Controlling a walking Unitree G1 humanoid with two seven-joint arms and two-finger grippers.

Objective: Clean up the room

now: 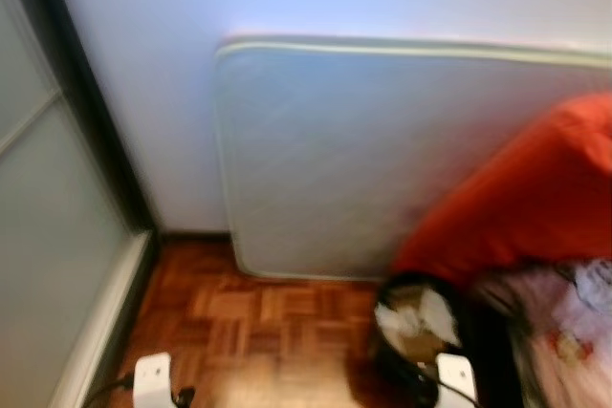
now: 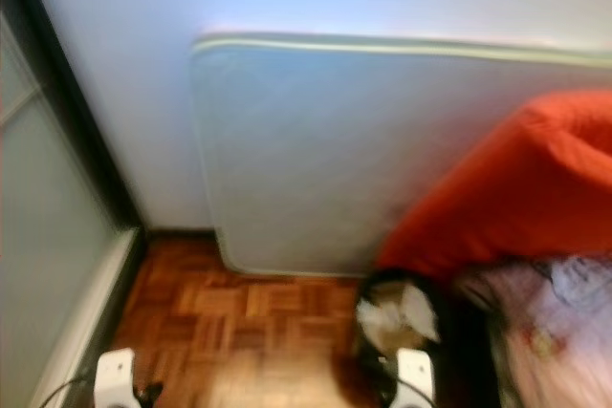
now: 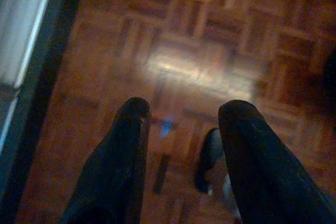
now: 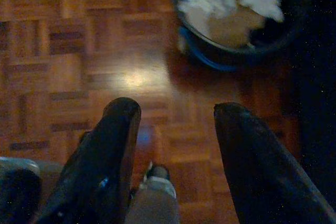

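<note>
Both end effectors hang low over the reddish-brown parquet floor (image 1: pixel 249 317), empty and with their long black fingers spread. From the left wrist, the left end effector (image 3: pixel 184 111) points down at bare parquet beside a dark door frame. From the right wrist, the right end effector (image 4: pixel 176 109) points at the floor just short of a round black waste bin (image 4: pixel 239 51) holding crumpled white and tan paper (image 4: pixel 236 3). In the blurred head views this bin (image 1: pixel 406 336) stands on the floor near the robot's right side, at the foot of a large orange-red cushion (image 1: pixel 521 198) that leans against a pale blue-grey mattress (image 1: pixel 363 150) with a light piped edge, stood upright along the white wall. Pinkish patterned fabric (image 1: pixel 564 322) lies to the right of the bin. A frosted glass sliding door (image 1: pixel 48 236) in a dark frame runs along the left. No writing or label can be read anywhere.
</note>
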